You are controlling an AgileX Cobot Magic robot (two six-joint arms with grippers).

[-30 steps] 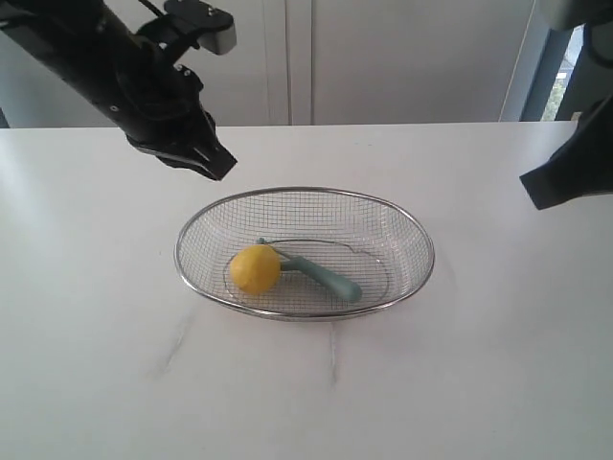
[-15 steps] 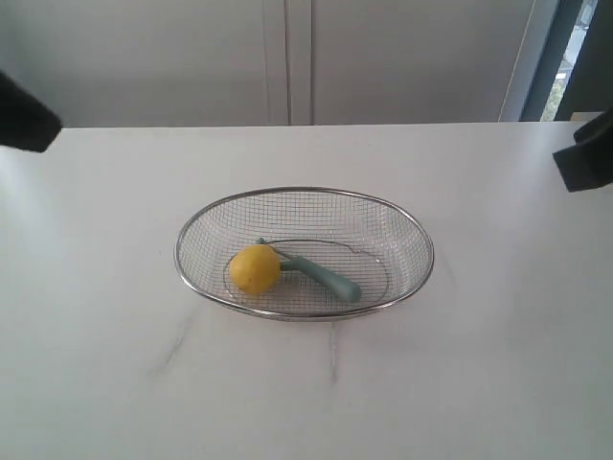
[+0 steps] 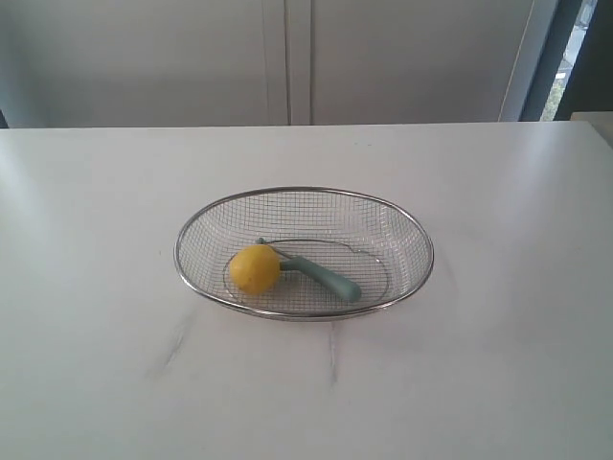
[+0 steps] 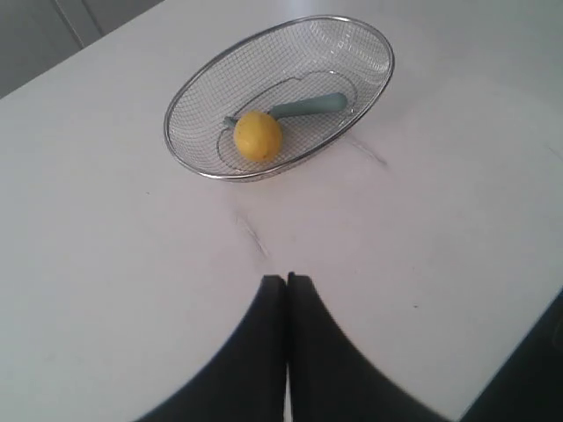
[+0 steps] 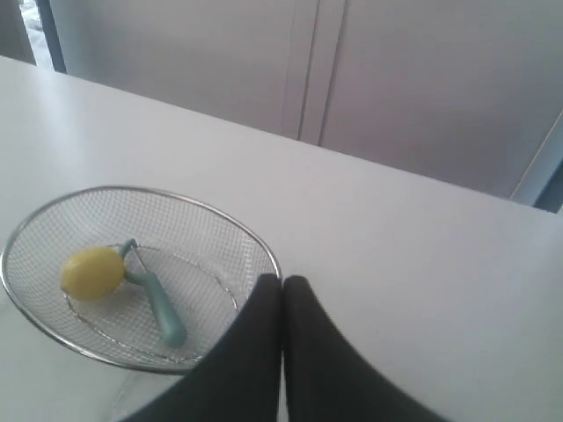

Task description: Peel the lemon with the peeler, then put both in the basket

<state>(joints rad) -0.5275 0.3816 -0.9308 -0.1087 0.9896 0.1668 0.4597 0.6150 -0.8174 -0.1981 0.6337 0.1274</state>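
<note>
The yellow lemon (image 3: 255,269) lies in the left half of the silver wire basket (image 3: 412,230). The teal-handled peeler (image 3: 326,277) lies beside it, its head touching the lemon. In the left wrist view the lemon (image 4: 258,135), peeler (image 4: 308,105) and basket (image 4: 185,88) sit far beyond my left gripper (image 4: 288,280), which is shut and empty. In the right wrist view my right gripper (image 5: 282,281) is shut and empty, high above the basket (image 5: 264,251) that holds the lemon (image 5: 91,272) and peeler (image 5: 163,312). Neither gripper appears in the exterior view.
The basket stands mid-table on a white tabletop (image 3: 498,383) with faint grey streaks. Pale cabinet doors (image 3: 287,57) run behind the far edge, and a window strip shows at the back right.
Both arms have drawn back out of the exterior view, left arm to the left, right arm to the right. Lemon, peeler and basket have not moved.
</note>
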